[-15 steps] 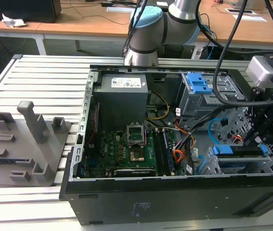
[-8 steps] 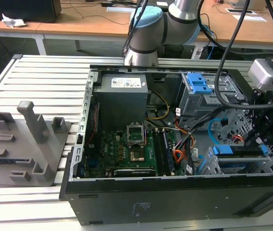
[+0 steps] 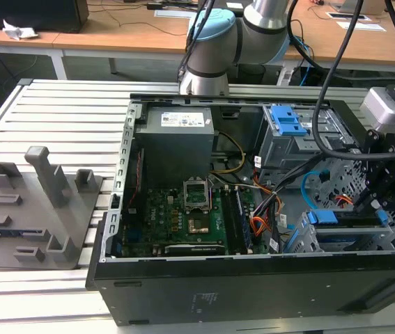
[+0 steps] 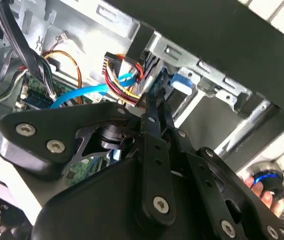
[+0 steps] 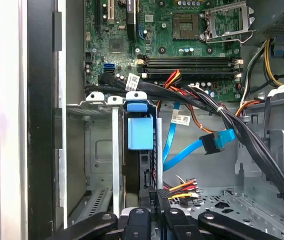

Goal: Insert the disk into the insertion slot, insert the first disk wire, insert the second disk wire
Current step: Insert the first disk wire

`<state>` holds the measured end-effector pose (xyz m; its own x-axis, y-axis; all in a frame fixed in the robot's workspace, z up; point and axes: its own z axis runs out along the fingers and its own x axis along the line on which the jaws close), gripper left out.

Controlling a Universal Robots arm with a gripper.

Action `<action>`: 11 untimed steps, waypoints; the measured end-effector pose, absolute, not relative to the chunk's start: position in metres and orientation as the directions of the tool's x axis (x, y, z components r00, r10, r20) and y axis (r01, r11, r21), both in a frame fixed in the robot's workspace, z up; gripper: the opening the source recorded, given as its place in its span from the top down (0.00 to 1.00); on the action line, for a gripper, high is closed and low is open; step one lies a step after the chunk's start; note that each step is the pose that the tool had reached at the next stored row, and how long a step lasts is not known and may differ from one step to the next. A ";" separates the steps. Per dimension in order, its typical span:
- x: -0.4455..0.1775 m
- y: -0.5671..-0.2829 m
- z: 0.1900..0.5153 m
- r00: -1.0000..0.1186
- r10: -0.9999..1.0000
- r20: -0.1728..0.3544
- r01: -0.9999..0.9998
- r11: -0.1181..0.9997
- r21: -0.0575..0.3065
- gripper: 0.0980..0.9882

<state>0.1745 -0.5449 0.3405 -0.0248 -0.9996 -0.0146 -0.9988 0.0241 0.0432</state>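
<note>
The disk [image 3: 350, 218] sits in its blue carrier inside the insertion slot [image 3: 336, 240], the low perforated cage at the case's front corner on the exterior view's right. In the first wrist view the disk [image 5: 140, 132] stands edge-on in the insertion slot [image 5: 99, 150]. My gripper [image 3: 376, 203] hangs just over that cage. Its fingers [image 5: 152, 200] are shut on a black connector [image 5: 164, 192] with red, yellow and orange wires, right at the disk's end. A blue flat cable's connector [image 5: 217, 141] lies loose beside it. In the second wrist view my gripper [image 4: 153, 102] is closed beside the coloured wires [image 4: 124, 80].
A taller cage with blue latch tabs [image 3: 288, 122] stands behind the slot. Black cable bundles [image 5: 252, 145] cross the bay. The motherboard [image 3: 190, 209] and power supply [image 3: 176, 136] fill the rest of the case. A grey fixture [image 3: 37, 209] sits outside it. A hand [image 4: 262, 192] shows by a blue-ringed knob.
</note>
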 end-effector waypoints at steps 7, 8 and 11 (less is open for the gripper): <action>0.175 -0.545 0.344 -0.024 -1.000 -0.014 -0.999 0.024 0.043 0.92; 0.175 -0.546 0.344 -0.024 -1.000 -0.014 -0.999 0.024 0.043 0.92; 0.175 -0.547 0.343 -0.024 -1.000 -0.014 -0.999 0.024 0.043 0.92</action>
<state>0.1753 -0.5472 0.3428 -0.0242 -0.9996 -0.0139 -0.9988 0.0236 0.0431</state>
